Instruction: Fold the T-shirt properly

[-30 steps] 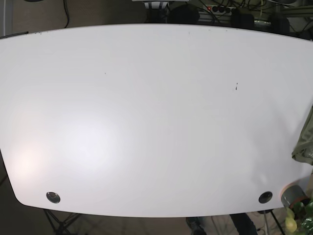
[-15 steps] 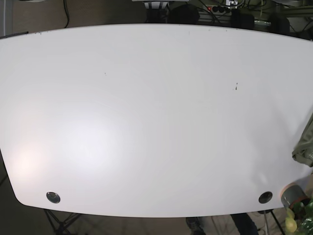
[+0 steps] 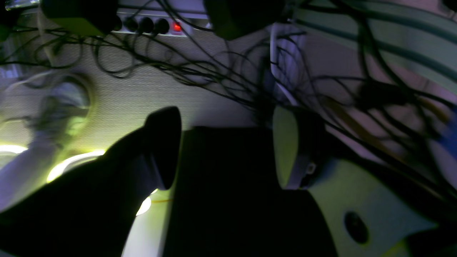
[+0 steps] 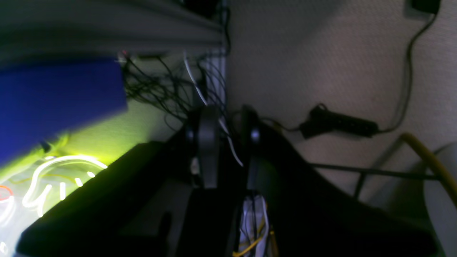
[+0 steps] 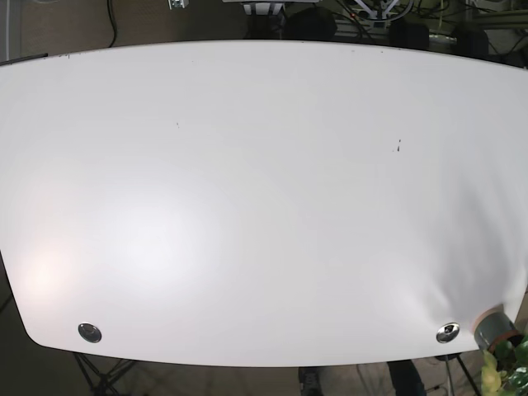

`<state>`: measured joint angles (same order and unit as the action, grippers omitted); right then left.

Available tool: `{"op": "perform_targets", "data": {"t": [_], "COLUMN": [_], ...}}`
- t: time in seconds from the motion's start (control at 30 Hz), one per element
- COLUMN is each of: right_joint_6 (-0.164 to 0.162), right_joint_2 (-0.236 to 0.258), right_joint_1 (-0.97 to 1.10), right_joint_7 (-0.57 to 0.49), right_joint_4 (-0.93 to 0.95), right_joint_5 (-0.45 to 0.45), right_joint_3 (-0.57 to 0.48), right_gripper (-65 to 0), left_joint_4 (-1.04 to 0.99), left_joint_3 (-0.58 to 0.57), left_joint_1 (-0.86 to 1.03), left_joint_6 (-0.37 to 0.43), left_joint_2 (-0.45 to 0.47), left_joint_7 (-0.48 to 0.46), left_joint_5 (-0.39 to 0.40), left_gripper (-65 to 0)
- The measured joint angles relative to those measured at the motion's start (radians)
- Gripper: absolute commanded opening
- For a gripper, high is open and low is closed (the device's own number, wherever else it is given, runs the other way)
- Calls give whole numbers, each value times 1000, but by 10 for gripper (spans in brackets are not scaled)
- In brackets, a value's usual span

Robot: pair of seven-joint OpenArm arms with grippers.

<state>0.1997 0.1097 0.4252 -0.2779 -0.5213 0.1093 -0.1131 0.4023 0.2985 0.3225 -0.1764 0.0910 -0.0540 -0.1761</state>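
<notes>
The base view looks down on a wide white table (image 5: 264,206) that fills the frame. Two round metal discs sit near its lower edge, one at lower left (image 5: 89,332) and one at lower right (image 5: 447,332). A small dark speck (image 5: 399,147) marks the surface right of centre. No T-shirt can be seen in any view, and the tip of an arm just shows at the top edge of the base view.

In the left wrist view, the left gripper (image 3: 228,150) fills the lower middle of a dim frame. Its jaws stand spread wide, a dark finger at centre left and a pale one at centre right, with nothing between them. Behind it hang tangled black cables (image 3: 221,71) and a power strip (image 3: 150,25) with a red light along the top.

In the right wrist view, the right gripper (image 4: 226,142) sits at centre, its fingers close together with only a narrow gap, gripping nothing. A thin white wire (image 4: 200,89) runs behind them. A blurred blue shape (image 4: 57,100) fills the upper left, and a black cable (image 4: 407,71) with an inline block runs across the floor at right.
</notes>
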Motion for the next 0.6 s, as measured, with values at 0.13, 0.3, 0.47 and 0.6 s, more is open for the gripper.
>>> {"op": "perform_targets", "data": {"t": [0.13, 0.3, 0.47, 0.6], "right_joint_6": [-10, -8, -8, -8], "right_joint_2": [7, 6, 4, 6], "right_joint_1": [-83, -155, -209, -228], "right_joint_7": [2, 1, 1, 1], "right_joint_4": [115, 203, 235, 235], "right_joint_5": [4, 3, 3, 4], "right_joint_3": [1, 1, 1, 1], "right_gripper": [-549, -545, -544, -542], "left_joint_4": [-171, -291, -306, -306], "left_joint_3": [1, 1, 1, 1], "left_joint_1": [-85, -164, -210, -217], "left_joint_6": [73, 72, 100, 178], "left_joint_2": [5, -8, -36, -47], "left_joint_7": [-80, -84, -96, -93], "left_joint_5": [-38, -56, -83, -124], "left_gripper": [-281, -281, -281, -281]}}
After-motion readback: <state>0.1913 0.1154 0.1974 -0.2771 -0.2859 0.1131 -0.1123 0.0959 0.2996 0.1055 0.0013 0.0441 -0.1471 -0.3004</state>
